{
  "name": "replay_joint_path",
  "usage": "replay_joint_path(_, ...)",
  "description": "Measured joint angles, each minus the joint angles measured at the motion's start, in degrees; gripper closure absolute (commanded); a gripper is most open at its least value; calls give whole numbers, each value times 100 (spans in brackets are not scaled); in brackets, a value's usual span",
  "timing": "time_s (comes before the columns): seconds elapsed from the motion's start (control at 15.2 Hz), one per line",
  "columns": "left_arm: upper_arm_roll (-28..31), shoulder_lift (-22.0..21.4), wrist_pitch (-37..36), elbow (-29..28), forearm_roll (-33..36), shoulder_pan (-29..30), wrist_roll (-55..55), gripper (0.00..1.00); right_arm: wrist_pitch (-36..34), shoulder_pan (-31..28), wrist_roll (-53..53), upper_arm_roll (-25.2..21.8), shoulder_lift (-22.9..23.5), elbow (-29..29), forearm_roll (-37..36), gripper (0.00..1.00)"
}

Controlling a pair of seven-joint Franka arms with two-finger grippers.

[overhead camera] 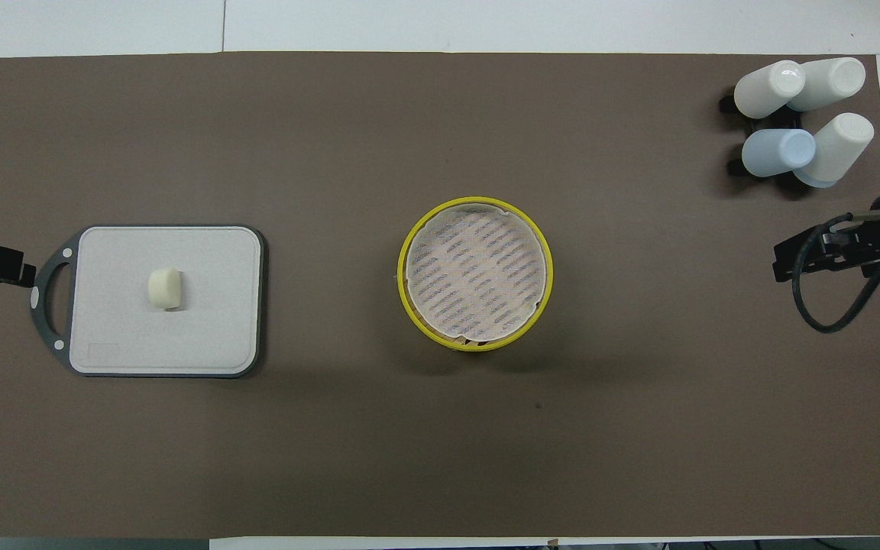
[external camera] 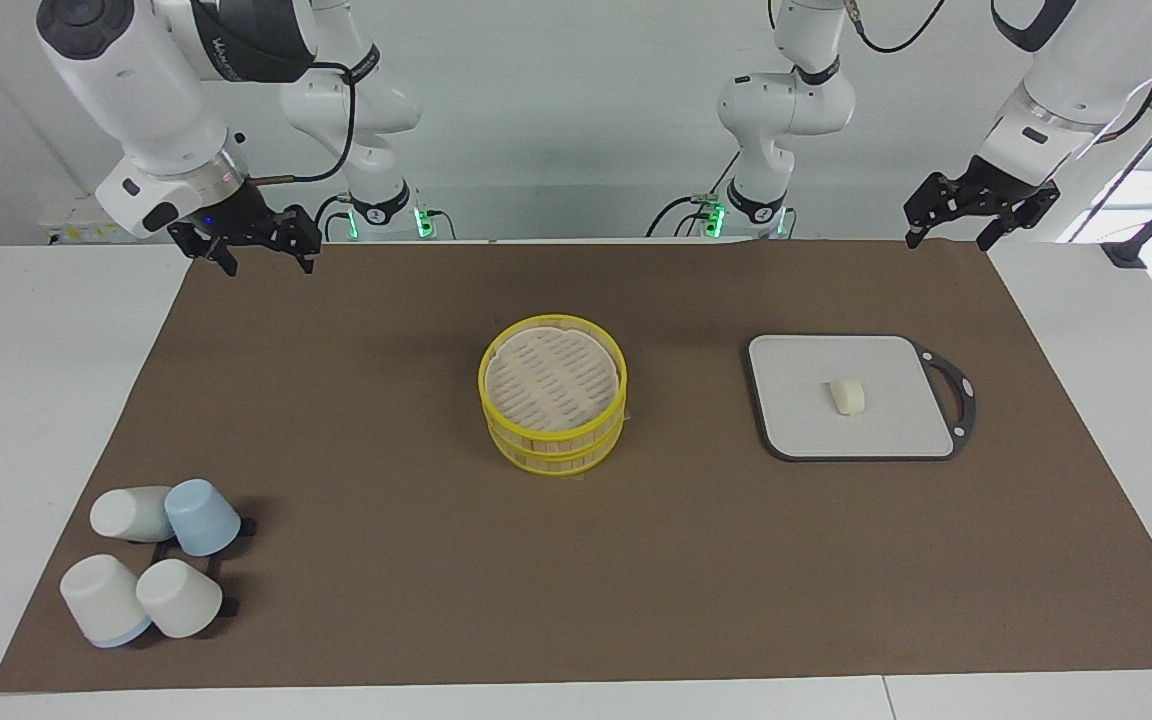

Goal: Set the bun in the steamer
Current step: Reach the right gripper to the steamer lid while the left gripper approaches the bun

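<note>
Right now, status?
Both grippers, left and right, open, raised. Bun on grey board. Steamer mid-table, path unobstructed.

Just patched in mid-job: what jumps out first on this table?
The yellow-rimmed bamboo steamer stands mid-mat, its pale liner bare. The bun lies on the grey cutting board toward the left arm's end. Both claws hang open over the middle of the mat's two ends, left claw and right claw, holding nothing.
</note>
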Motion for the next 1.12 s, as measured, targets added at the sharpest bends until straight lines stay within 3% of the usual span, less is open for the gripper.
replay_joint_path(0.33,0,0,0,0,0,0,0,0,30,-78,0,1,0,-2,3,0)
replay_joint_path(0.59,0,0,42,-31,0,0,0,0,474,-43,270,60,-8,-134,64,0)
replay_joint_path(0.85,1,-47,300,-273,0,0,0,0,1024,792,1223,153,12,-443,122,0)
replay_joint_path(1.12,6,-314,1494,-1568,0,0,3,0,1563,1767,2530,182,483,-248,150,0)
